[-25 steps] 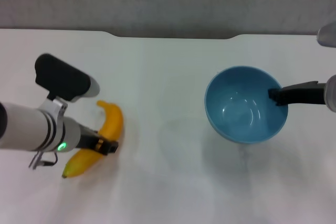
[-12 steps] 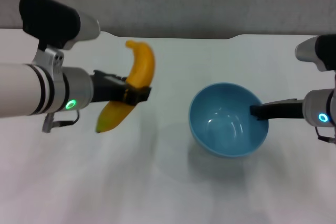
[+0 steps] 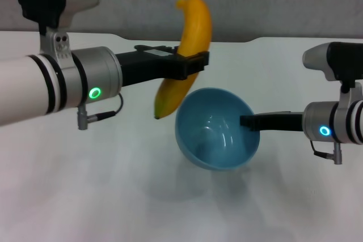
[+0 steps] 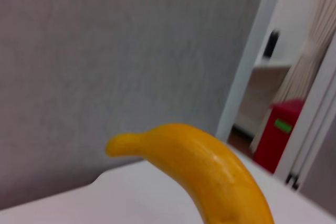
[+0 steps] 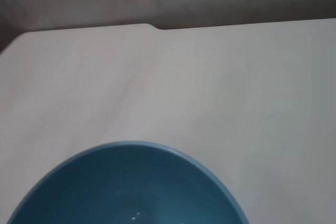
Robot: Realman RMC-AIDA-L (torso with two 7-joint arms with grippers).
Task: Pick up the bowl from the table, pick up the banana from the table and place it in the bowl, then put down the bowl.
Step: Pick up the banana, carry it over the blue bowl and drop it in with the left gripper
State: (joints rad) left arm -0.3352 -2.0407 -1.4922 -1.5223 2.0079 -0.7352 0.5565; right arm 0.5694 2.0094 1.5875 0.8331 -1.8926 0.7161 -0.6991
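Note:
My left gripper point(image 3: 190, 63) is shut on the banana point(image 3: 187, 49) and holds it nearly upright in the air, its lower end just above the left rim of the bowl point(image 3: 215, 128). The banana fills the lower part of the left wrist view point(image 4: 210, 171). My right gripper point(image 3: 248, 122) is shut on the right rim of the light-blue bowl and holds it tilted above the white table point(image 3: 85, 196). The bowl's rim shows in the right wrist view point(image 5: 131, 182).
The table's far edge has a shallow notch point(image 3: 238, 40), also seen in the right wrist view point(image 5: 157, 26). A grey wall stands behind it. A red bin point(image 4: 278, 135) stands far off in the left wrist view.
My left gripper lifted the banana off the table and carried it up and right to the bowl. My right gripper moved the bowl left toward the middle and tilted it.

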